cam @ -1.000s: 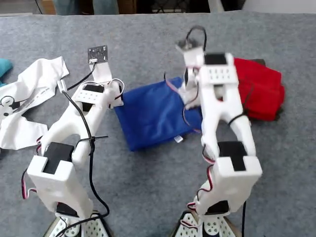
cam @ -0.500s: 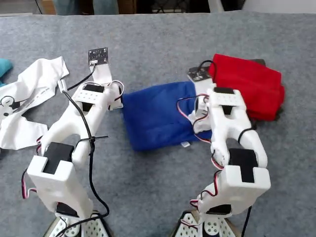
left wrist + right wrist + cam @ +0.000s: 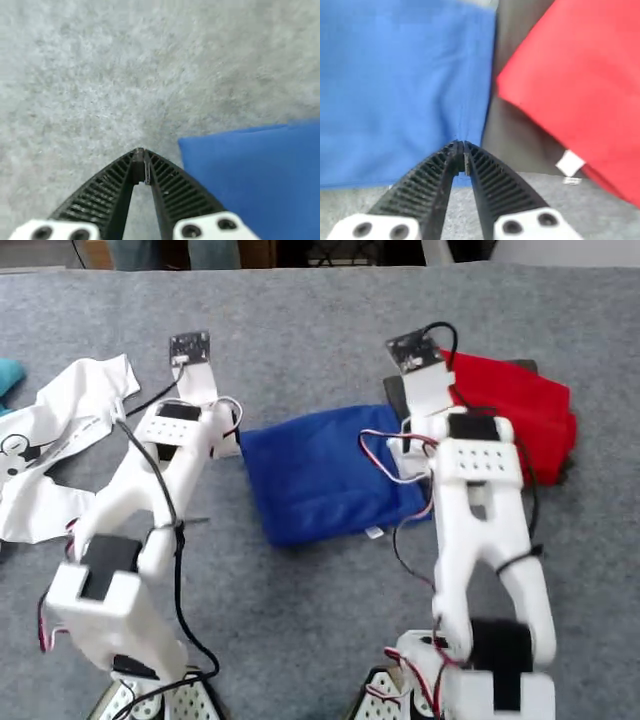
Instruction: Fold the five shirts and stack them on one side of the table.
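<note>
A folded blue shirt [image 3: 320, 475] lies mid-table between the two arms. To its right, a folded red shirt [image 3: 515, 415] rests on a dark folded shirt [image 3: 393, 395]. A crumpled white shirt [image 3: 60, 435] lies at the left, with a teal shirt [image 3: 8, 375] at the far left edge. My left gripper [image 3: 140, 164] is shut and holds nothing, low over the carpet just off the blue shirt's [image 3: 255, 175] left corner. My right gripper [image 3: 461, 148] is shut, its tips above the blue shirt's [image 3: 395, 90] right edge beside the dark shirt [image 3: 507, 127] and the red shirt [image 3: 580, 80].
Grey carpet [image 3: 300, 330] covers the whole table. Open carpet stretches along the back and in front of the blue shirt. Loose cables hang off both arms.
The right arm drew back toward its base, then tilted over the blue shirt's right edge. The blue shirt shifted slightly right and spread wider. The left arm barely moved.
</note>
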{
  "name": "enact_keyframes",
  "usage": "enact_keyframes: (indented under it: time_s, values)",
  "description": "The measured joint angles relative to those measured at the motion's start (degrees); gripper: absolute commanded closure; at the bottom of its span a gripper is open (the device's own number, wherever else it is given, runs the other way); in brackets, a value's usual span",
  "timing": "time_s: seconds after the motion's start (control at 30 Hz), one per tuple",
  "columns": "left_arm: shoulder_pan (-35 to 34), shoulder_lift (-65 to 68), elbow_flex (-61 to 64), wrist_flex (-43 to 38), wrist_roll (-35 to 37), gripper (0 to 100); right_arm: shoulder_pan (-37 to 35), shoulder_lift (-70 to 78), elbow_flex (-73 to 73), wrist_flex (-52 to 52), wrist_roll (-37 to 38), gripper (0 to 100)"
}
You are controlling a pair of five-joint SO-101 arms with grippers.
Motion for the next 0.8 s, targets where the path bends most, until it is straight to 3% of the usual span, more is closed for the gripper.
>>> enact_keyframes:
  time_s: [0.23, 0.37, 0.47, 0.67, 0.8]
  values:
    - [7.30, -12.92, 4.84, 1.14, 2.46, 97, 3.43, -10.46, 6.59, 0.00, -0.09, 98.3]
    - [8.70, -10.37, 10.37, -7.03, 3.08, 97, 4.22, -12.04, 11.34, -0.88, -0.09, 98.3]
    - [8.79, -4.40, 9.14, -8.09, 2.73, 97, 3.96, -12.13, 15.38, -4.84, -0.09, 98.3]
    - [1.58, 6.68, -0.79, 0.44, 2.73, 97, 4.13, -12.57, 20.13, -12.75, -0.97, 98.3]
    - [-1.58, 8.26, -2.90, 2.73, 2.99, 97, 4.04, -12.57, 20.13, -13.54, -8.97, 96.5]
